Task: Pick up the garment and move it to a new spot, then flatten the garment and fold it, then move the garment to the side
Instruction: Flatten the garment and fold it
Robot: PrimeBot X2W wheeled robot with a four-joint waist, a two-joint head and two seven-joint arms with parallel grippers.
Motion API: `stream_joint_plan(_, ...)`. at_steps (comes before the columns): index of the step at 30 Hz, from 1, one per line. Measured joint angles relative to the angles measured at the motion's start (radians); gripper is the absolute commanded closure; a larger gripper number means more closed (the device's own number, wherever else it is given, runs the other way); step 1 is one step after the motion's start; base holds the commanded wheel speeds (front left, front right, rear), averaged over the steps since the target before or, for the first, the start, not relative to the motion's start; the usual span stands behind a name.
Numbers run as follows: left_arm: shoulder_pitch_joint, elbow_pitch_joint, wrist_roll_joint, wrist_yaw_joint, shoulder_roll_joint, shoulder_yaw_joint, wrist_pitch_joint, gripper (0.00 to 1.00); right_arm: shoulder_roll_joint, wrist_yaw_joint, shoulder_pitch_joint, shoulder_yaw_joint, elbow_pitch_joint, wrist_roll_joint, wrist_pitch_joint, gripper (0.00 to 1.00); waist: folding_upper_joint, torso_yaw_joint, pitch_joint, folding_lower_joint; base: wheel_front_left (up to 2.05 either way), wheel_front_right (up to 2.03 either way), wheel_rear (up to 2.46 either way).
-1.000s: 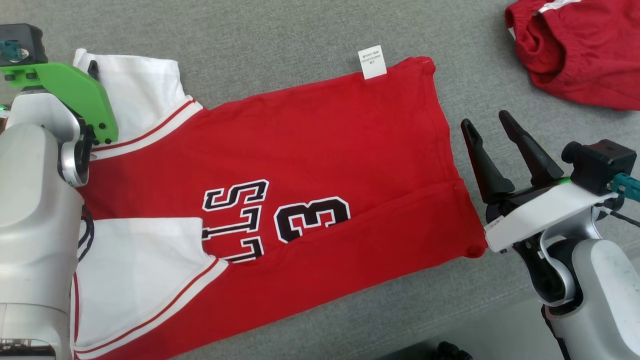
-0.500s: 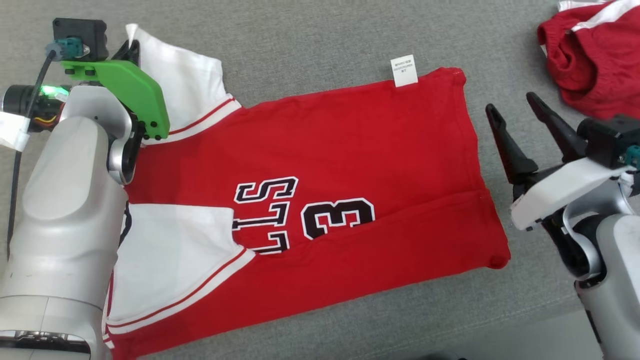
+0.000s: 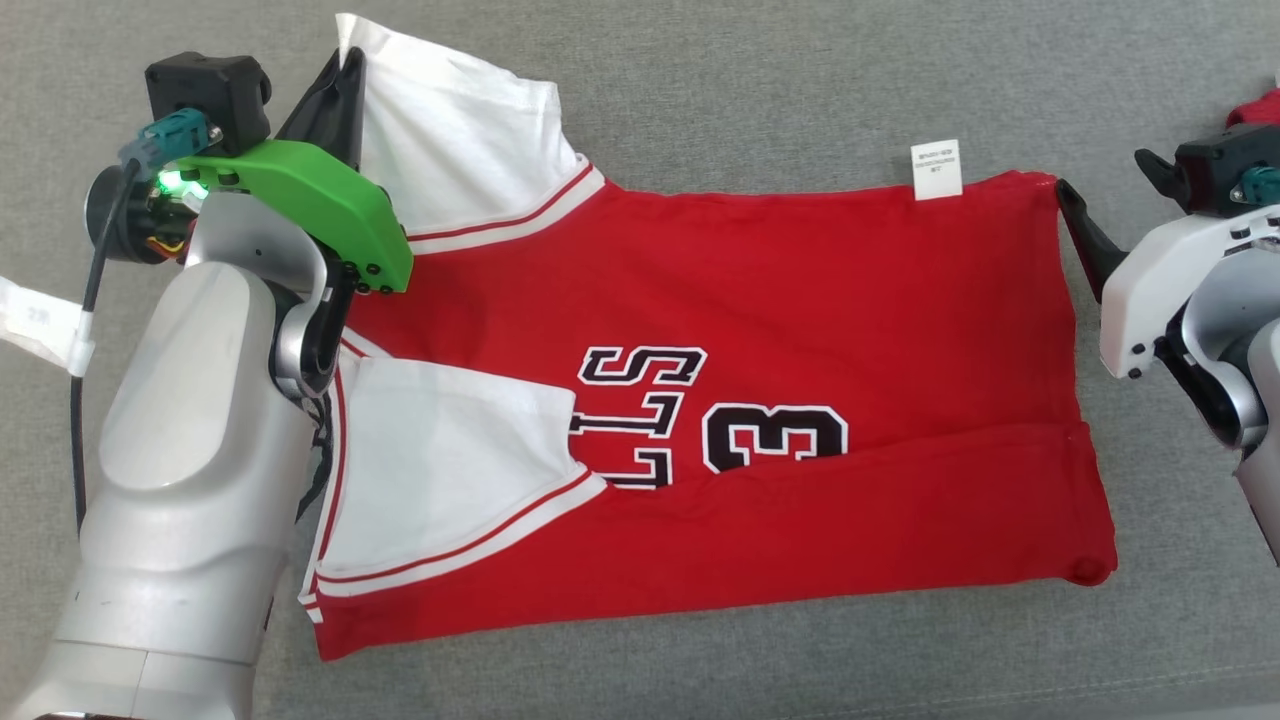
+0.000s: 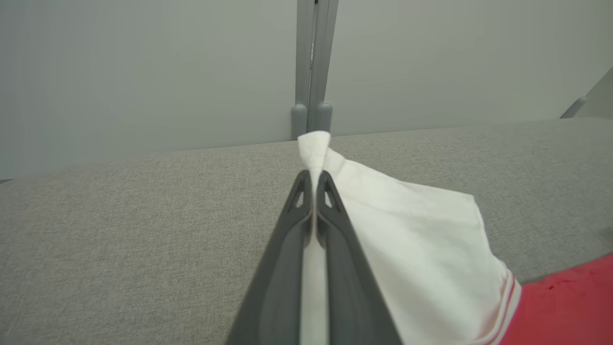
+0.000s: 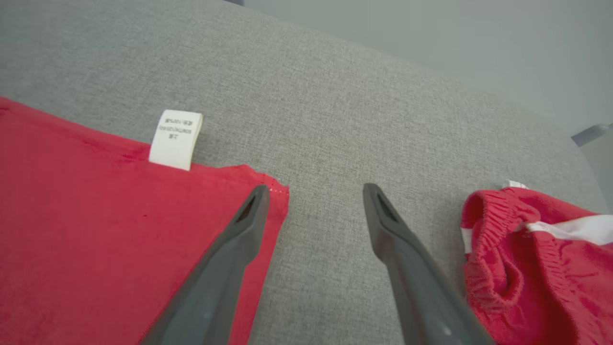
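Two corners matter: the left claw (image 4: 313,179) is clamped on the white sleeve tip (image 4: 314,143) of the garment (image 3: 760,300), flat on the grey tabletop (image 3: 800,80); the right claw (image 5: 316,189) gapes empty at its hem corner (image 5: 280,192). Limp, light cloth probably sags unless held by corners.

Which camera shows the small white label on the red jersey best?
Right wrist view: the small white label is close and large. The head view has it tiny at the red jersey's far edge.
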Motion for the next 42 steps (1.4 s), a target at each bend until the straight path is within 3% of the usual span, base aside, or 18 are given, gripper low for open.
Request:
stream_joint_plan(9,0.042,-0.081,-0.012,0.019,-0.001,-0.005,0.016,1.0,-0.027,0.0,-0.117,0.178,0.159,0.072,0.037,0.0,0.0,0.036,0.02,0.0,0.0,0.0,0.0)
stream_joint_plan(10,0.046,-0.086,-0.013,0.021,0.0,-0.005,0.017,1.0,-0.029,0.0,-0.125,0.189,0.167,0.082,0.036,0.09,0.0,0.036,0.019,0.0,0.0,0.0,0.0)
stream_joint_plan(11,0.049,-0.091,-0.015,0.022,0.001,-0.005,0.018,1.0,-0.031,0.0,-0.134,0.198,0.175,0.091,0.036,0.43,0.0,0.036,0.019,0.0,0.0,0.0,0.0)
stream_joint_plan(12,0.052,-0.096,-0.015,0.025,0.002,-0.005,0.019,1.0,-0.034,0.0,-0.141,0.21,0.181,0.097,0.032,0.54,0.0,0.035,0.017,0.0,0.0,0.0,0.0)
stream_joint_plan(13,0.054,-0.1,-0.017,0.025,0.003,-0.004,0.02,1.0,-0.036,0.0,-0.146,0.221,0.188,0.1,0.027,0.61,0.0,0.035,0.017,0.0,0.0,0.0,0.0)
stream_joint_plan(18,0.07,-0.118,-0.033,0.026,0.008,0.005,0.013,1.0,-0.033,0.0,-0.175,0.281,0.239,0.126,-0.006,0.79,0.0,0.031,0.012,0.0,0.0,0.0,0.0)
stream_joint_plan(20,0.082,-0.128,-0.041,0.026,0.008,0.012,0.006,1.0,-0.028,0.0,-0.184,0.291,0.258,0.135,-0.03,0.89,0.0,0.031,0.009,0.0,0.0,0.0,0.0)
stream_joint_plan(21,0.09,-0.134,-0.051,0.026,0.009,0.016,-0.002,1.0,-0.027,0.0,-0.189,0.297,0.27,0.135,-0.048,1.0,0.0,0.031,0.006,0.0,0.0,0.0,0.0)
stream_joint_plan(31,0.229,-0.25,-0.088,0.01,0.028,0.058,-0.131,1.0,-0.011,0.0,-0.174,0.287,0.306,0.152,-0.273,1.0,0.0,0.022,-0.056,0.0,0.0,0.0,0.0)
stream_joint_plan(35,0.353,-0.325,-0.117,0.009,0.035,0.073,-0.169,1.0,-0.013,0.0,-0.069,0.267,0.247,0.174,-0.341,1.0,0.0,0.017,-0.099,0.0,0.0,0.0,0.0)
stream_joint_plan(42,0.6,-0.465,-0.155,0.042,0.034,0.097,-0.205,1.0,-0.003,0.0,0.168,0.146,0.09,0.165,-0.39,1.0,0.0,0.008,-0.174,0.0,0.0,0.0,0.0)
